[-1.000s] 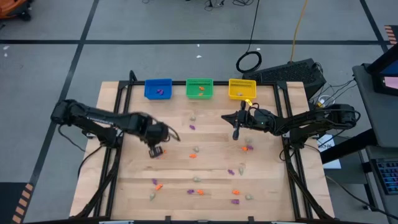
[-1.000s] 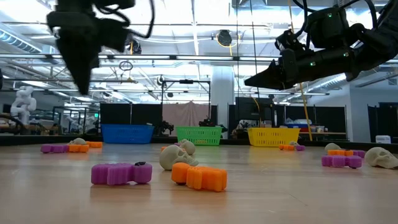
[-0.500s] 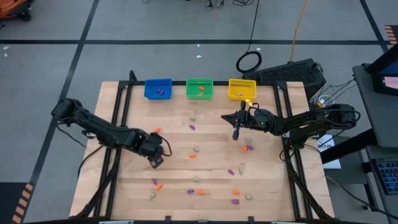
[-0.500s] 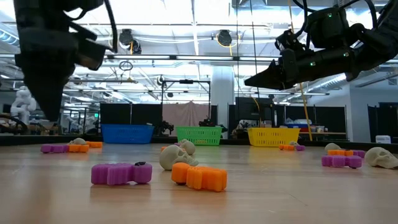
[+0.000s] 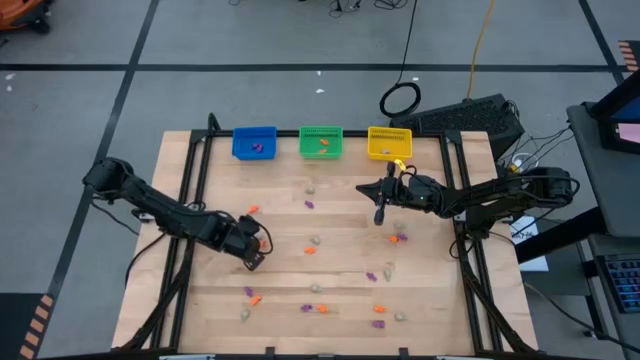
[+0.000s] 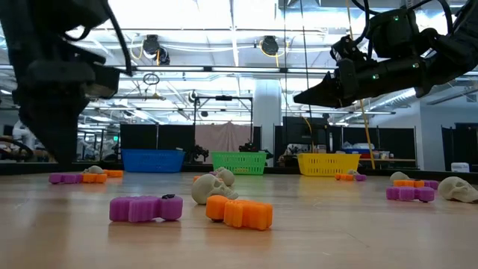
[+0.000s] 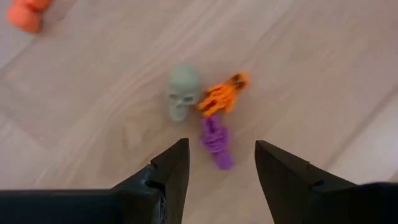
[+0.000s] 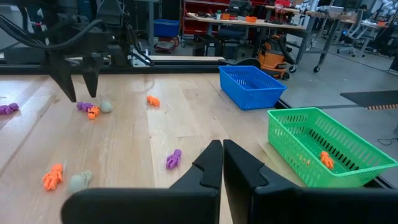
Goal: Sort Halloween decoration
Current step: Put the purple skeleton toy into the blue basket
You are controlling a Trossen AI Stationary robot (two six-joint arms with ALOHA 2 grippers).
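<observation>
Green bin (image 8: pixel 326 146) holds an orange trinket (image 8: pixel 326 159).

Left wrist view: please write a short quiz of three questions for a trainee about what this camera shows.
1. True or false: the left claw is open.
2. The trinket nearest the gap between its fingers is: A) purple B) orange C) grey.
3. How many trinkets lie together in the cluster just ahead of the claw?

Key: 1 true. 2 A, the purple trinket. 3 three.
</observation>
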